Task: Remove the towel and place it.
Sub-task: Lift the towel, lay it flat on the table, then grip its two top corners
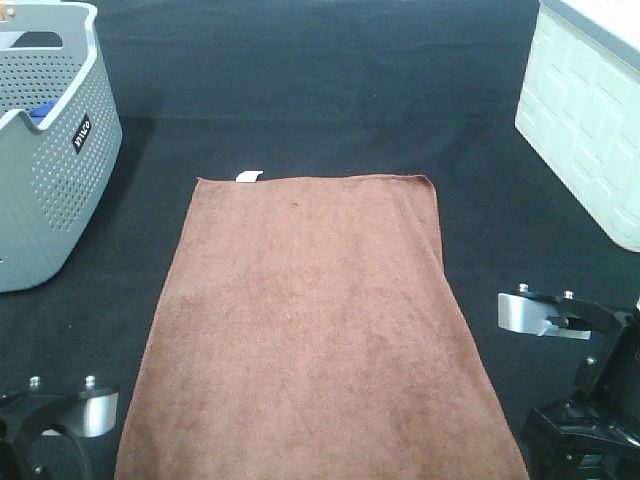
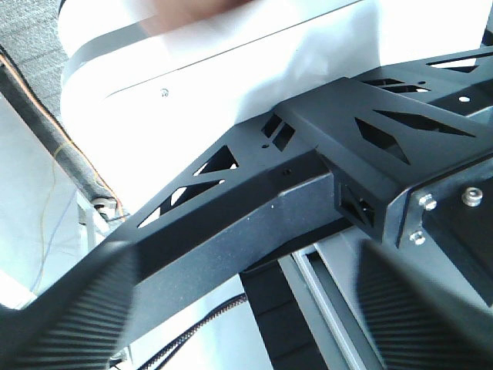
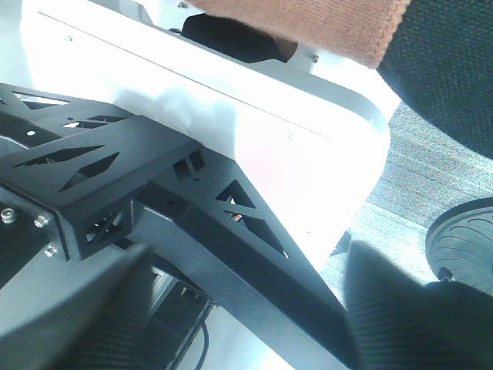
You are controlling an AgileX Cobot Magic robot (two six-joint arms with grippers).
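Observation:
The brown towel [image 1: 310,330] lies flat and spread out on the black table cloth [image 1: 320,90]. Its small white tag [image 1: 249,176] is at the far short edge, and its near edge runs out of the exterior view. Only parts of my arms show there, the left arm [image 1: 60,415] and the right arm [image 1: 560,315], both near the front beside the towel. The left gripper [image 2: 243,308] is open and empty and faces the black frame under the table. The right gripper [image 3: 250,293] is also open and empty; the towel's hanging edge [image 3: 308,23] shows beyond it.
A grey perforated basket [image 1: 50,150] stands at the left with something blue inside. A white panelled box [image 1: 590,120] stands at the back right. The black frame struts [image 3: 216,223] and a dark wheel [image 3: 462,239] are below the table edge.

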